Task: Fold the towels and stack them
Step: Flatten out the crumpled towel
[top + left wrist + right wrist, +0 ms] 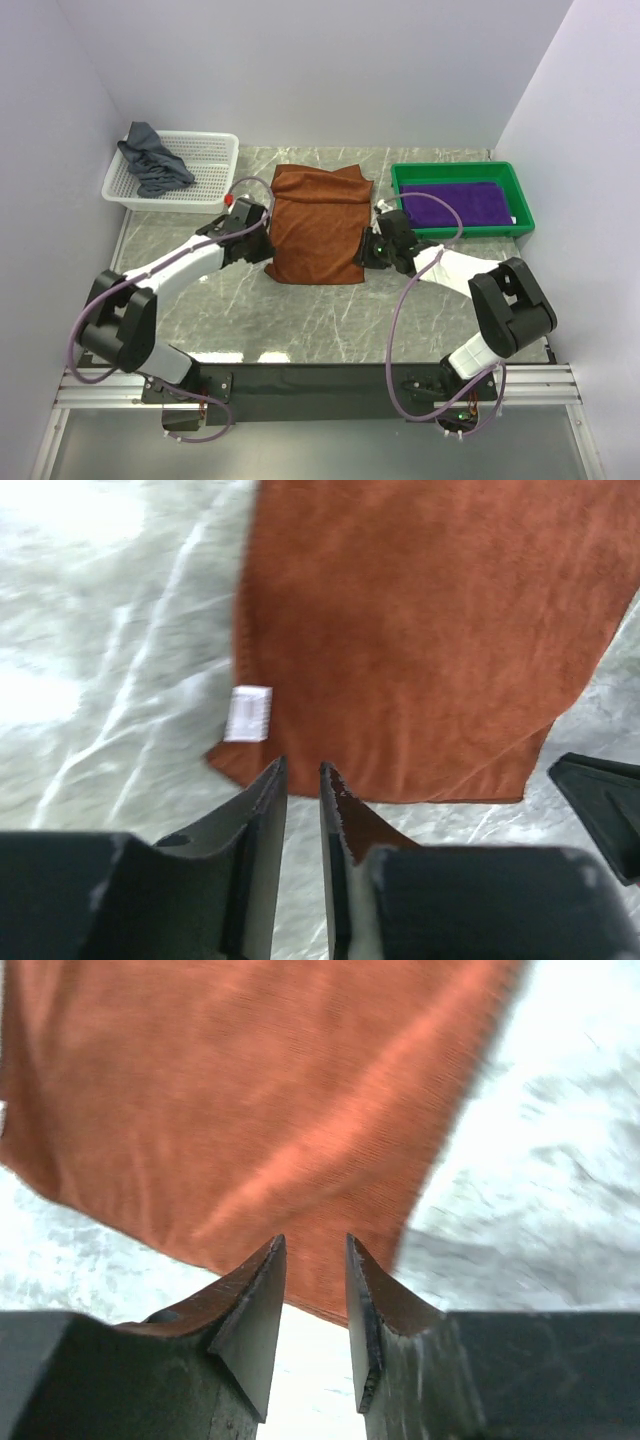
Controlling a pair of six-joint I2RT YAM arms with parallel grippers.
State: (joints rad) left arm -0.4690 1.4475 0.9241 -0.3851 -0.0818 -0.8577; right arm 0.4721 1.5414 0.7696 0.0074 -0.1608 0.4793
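- The rust-brown towel (318,225) lies spread in the middle of the marble table (300,320), between my two arms. Its far edge is rumpled into a low fold and its near edge runs fairly straight.
- A small white label (247,713) sits on the towel's left edge, near the corner closest to the left wrist camera.
- The left gripper (302,775) is down at the towel's left side. Its fingers stand close together with a thin slit between them, and I can see table through that slit. A scrap of rust cloth shows against one finger, but I cannot tell whether any cloth is actually nipped.
- The right gripper (316,1245) is at the towel's right side, toward the near corner. Its fingers are also drawn close, leaving a narrow gap, and the towel's edge crosses just beyond the tips. Pinched or not, I cannot tell — that view is blurred.
- The purple towel (458,205) lies flat in the green tray (450,168), to the right of the rust one and just beyond the right gripper.
- The grey-blue towel (152,160) is crumpled in the far-left corner of the white mesh basket (205,165) — part of it spills over the rim. The basket stands at the far left of the table.
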